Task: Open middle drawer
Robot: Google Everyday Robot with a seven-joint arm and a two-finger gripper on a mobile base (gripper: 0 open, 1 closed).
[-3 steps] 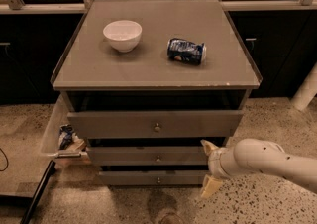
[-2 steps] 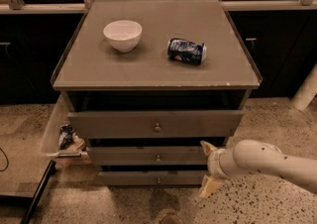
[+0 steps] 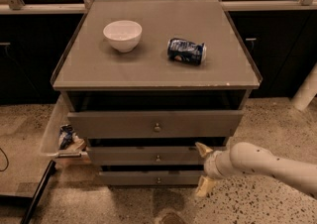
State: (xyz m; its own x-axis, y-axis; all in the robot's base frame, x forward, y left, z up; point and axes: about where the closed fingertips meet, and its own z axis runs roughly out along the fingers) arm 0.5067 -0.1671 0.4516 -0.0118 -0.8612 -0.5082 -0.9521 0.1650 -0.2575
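My claw (image 3: 202,168) was down low at the right end of the middle drawer (image 3: 129,156), fingers spread apart with nothing between them. I couldn't tell if the upper finger touched the front. That drawer sat between the top drawer (image 3: 114,125) and bottom drawer (image 3: 129,178). A bowl (image 3: 122,34) and a can (image 3: 186,51) were up on the counter (image 3: 148,72).

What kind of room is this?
Probably a kitchen-like room or office pantry: a white bowl and a can sit on a grey drawer cabinet, with dark cupboards behind. The robot's open pincer is near the middle drawer.
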